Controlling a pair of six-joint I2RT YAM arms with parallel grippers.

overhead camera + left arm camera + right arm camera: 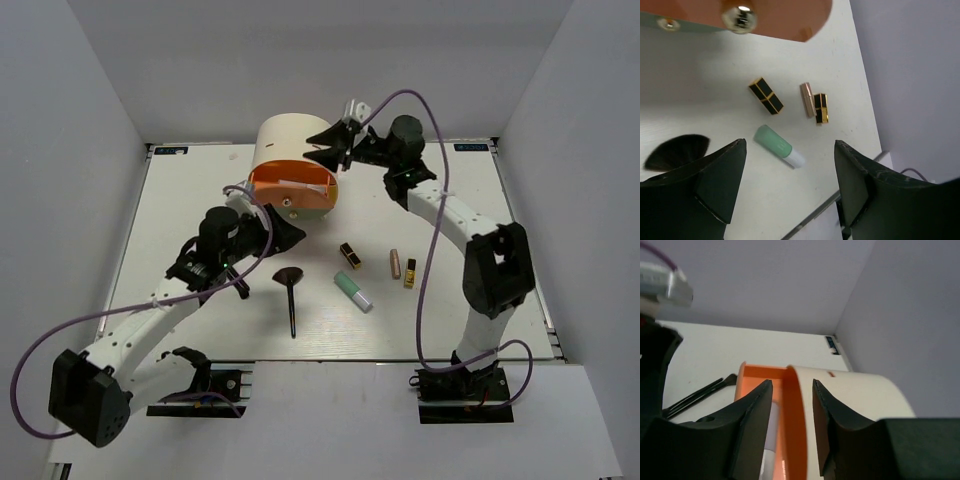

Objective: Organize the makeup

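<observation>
Two black-and-gold lipsticks [766, 95] and a rose-gold tube [807, 99] lie on the table [690, 75] beyond the left gripper [790, 145] fingertips. Mint-green tube [777, 145] sits between those fingers, fan brush [677, 150] outside one. Left fingers wide apart, empty. Right gripper [792, 385] fingers part-spread, clamping nothing, over the orange drawer [795, 440]. White bottle [771, 432] is inside, beside one finger.

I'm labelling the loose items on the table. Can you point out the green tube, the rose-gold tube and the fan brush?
green tube [772, 143]: left wrist view, on its green body.
rose-gold tube [807, 99]: left wrist view, mid-length.
fan brush [289, 274]: top view, on the bristles.
</observation>
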